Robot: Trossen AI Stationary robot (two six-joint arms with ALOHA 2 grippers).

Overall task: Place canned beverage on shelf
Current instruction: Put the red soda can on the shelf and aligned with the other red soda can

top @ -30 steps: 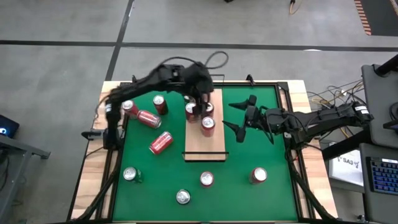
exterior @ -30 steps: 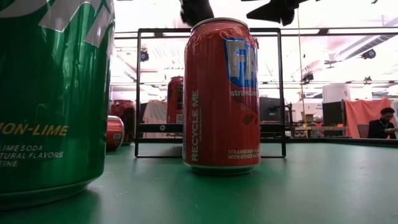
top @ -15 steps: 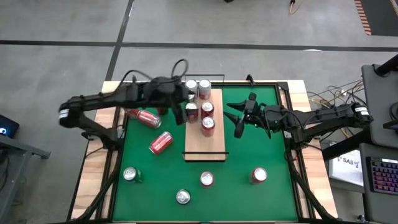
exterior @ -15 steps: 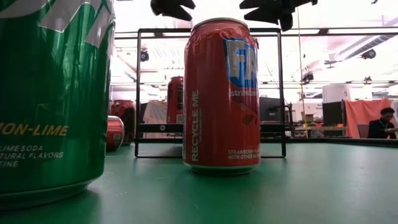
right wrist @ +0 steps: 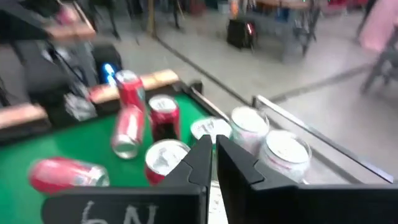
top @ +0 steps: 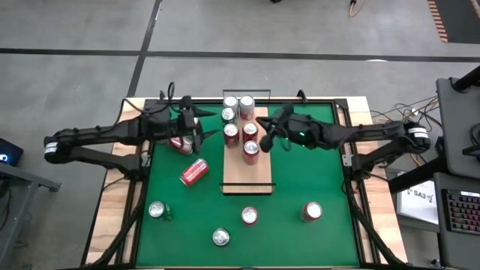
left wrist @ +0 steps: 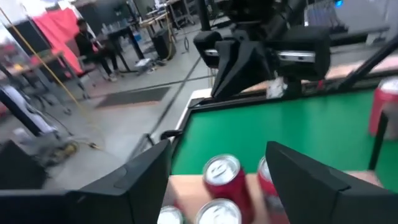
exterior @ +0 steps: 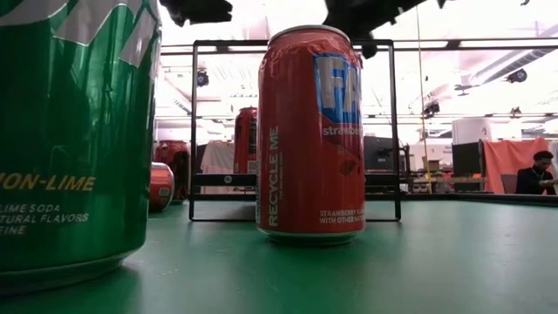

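Shelf (top: 247, 174) runs lengthwise mid-mat, six cans bunched at its far end. Nearest loose can – lying red can (top: 194, 172), long axis diagonal – sits just nearside of left gripper (top: 198, 129), fingers apart, empty. Right gripper (top: 264, 140) – pinched closed, empty, over shelf.

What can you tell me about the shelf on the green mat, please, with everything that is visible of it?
The shelf is a long, pale wood-grain board lying flat on the green mat, its length running from the table's far edge toward the middle. Thin black metal rails stand at its short ends, seen as an upright frame in the low view. Upright cans cluster on its far half; the near half is bare. The right gripper, shut, hovers at its right edge.
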